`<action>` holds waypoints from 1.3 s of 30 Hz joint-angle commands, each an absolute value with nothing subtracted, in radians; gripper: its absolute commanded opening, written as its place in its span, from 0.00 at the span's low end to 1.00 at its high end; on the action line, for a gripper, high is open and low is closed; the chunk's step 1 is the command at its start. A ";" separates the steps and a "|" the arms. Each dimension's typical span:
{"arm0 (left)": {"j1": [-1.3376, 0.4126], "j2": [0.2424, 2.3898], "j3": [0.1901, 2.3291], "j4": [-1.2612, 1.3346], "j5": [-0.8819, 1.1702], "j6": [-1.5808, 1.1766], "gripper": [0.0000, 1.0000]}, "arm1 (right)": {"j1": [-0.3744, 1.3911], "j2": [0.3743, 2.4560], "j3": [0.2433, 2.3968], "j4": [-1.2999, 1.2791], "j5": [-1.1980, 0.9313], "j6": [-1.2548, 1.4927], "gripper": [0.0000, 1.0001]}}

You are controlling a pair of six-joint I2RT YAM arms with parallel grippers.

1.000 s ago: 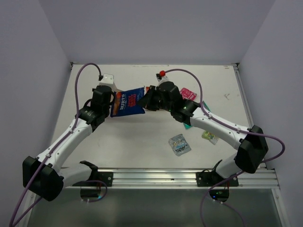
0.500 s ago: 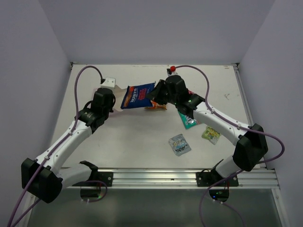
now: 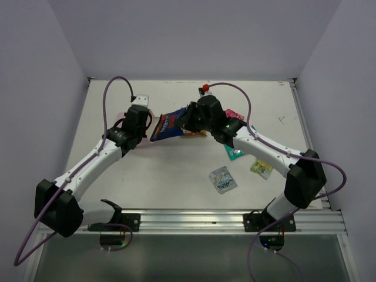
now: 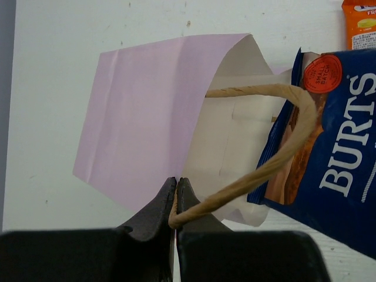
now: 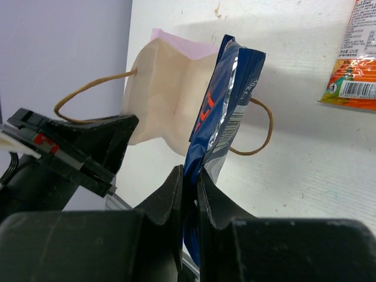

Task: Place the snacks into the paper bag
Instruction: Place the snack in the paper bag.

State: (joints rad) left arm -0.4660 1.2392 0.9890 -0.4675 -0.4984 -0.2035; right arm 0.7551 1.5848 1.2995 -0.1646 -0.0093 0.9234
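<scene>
Snacks are lying across the table [image 3: 176, 176]. Nearest the arm bases, the silver-grey packet [image 3: 223, 179] is sitting at about five o'clock of the table's middle. The yellow-green packet [image 3: 260, 168] is lying at its two o'clock, and the teal-green packet [image 3: 235, 153] is showing just beyond, partly under the right arm. Farther on, the right gripper [image 5: 191, 176] is clenching the dark blue packet [image 3: 166, 124], holding its far end at the mouth of the paper bag [image 4: 141, 117], which is lying at ten o'clock. The left gripper [image 4: 176, 185] is pinching the bag's string handle [image 4: 282, 147]. The orange packet [image 4: 359, 23] is resting beside the blue one, and the pink-red packet [image 3: 233, 115] at two o'clock.
</scene>
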 commanded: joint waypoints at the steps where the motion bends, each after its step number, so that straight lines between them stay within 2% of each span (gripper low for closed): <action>1: -0.472 1.281 1.057 -0.485 -0.528 -0.308 0.00 | 0.770 1.552 1.316 -0.106 -0.001 0.934 0.00; 14: -0.472 1.342 1.081 -0.446 -0.560 -0.361 0.00 | 0.782 1.537 1.253 -0.025 -0.116 1.003 0.00; 22: -0.472 1.339 1.123 -0.483 -0.630 -0.356 0.00 | 0.781 1.500 1.238 -0.017 -0.104 0.999 0.00; 39: -0.472 1.276 1.100 -0.430 -0.450 -0.269 0.00 | 0.782 1.589 1.212 0.185 -0.204 1.017 0.00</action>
